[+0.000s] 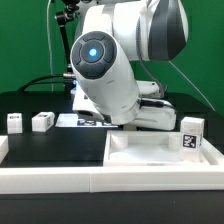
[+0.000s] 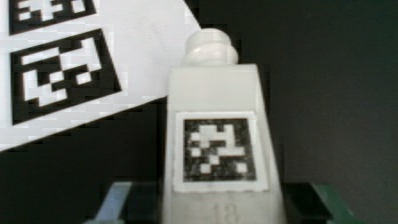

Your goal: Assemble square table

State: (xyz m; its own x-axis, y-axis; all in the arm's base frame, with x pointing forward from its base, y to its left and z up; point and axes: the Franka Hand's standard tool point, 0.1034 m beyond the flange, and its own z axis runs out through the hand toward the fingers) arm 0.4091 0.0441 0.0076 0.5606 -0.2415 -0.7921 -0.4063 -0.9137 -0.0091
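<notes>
In the wrist view a white block leg with a square marker tag and a rounded peg at its far end lies on the black surface, between my gripper's two fingers. The dark finger pads touch both sides of the leg, and the jaws are closed on it. In the exterior view the arm hides the gripper. The white square tabletop with raised rims lies at the exterior view's right, with another tagged leg upright at its near right corner. Two more legs lie at the left.
The marker board lies close beside the leg in the wrist view, and part of it shows behind the arm. A long white rail edges the front of the black work surface.
</notes>
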